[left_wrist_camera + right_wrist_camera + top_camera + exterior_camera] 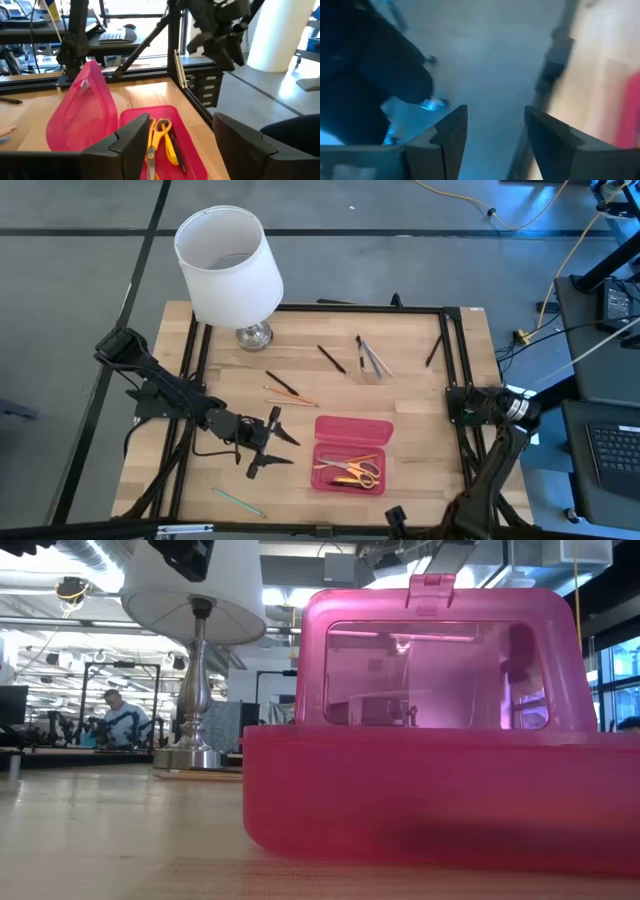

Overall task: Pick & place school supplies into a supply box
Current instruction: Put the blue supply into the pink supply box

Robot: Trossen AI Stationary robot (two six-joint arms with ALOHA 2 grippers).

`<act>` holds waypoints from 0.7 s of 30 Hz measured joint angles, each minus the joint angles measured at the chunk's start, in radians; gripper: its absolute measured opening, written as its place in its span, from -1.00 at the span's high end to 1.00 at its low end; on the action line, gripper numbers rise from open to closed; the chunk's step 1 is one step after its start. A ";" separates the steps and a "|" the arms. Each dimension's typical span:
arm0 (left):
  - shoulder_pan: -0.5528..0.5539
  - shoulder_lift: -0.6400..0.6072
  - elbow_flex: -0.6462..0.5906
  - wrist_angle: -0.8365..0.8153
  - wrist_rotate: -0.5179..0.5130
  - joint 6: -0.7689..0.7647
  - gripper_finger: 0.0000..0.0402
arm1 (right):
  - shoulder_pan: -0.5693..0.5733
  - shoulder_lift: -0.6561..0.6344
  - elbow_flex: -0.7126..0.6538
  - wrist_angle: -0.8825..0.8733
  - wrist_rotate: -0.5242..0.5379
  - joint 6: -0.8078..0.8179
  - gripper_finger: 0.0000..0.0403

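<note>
The pink supply box (352,453) lies open on the table's near middle, its lid (82,110) standing up. Yellow-handled scissors (160,135) and some pens lie inside the base. My left gripper (285,448) is open just left of the box, its fingers pointing at it and touching nothing. On the wood lie a black pen (283,383), orange and wood pencils (292,396), another black pen (331,358), grey pens (372,360), a black pen (433,352) and a teal pen (238,502). My right gripper (495,135) is moving, open, at the table's right edge (462,404).
A white-shaded lamp (230,265) on a metal base (254,335) stands at the far left of the table. A black frame (455,360) runs round the table's edges. In the low view the box (420,740) fills the near ground, and a person sits far off in the room.
</note>
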 joint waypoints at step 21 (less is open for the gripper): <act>-0.018 0.000 0.120 -0.181 0.033 -0.101 -0.03 | 0.027 -0.380 -0.810 0.919 -0.011 -0.053 0.02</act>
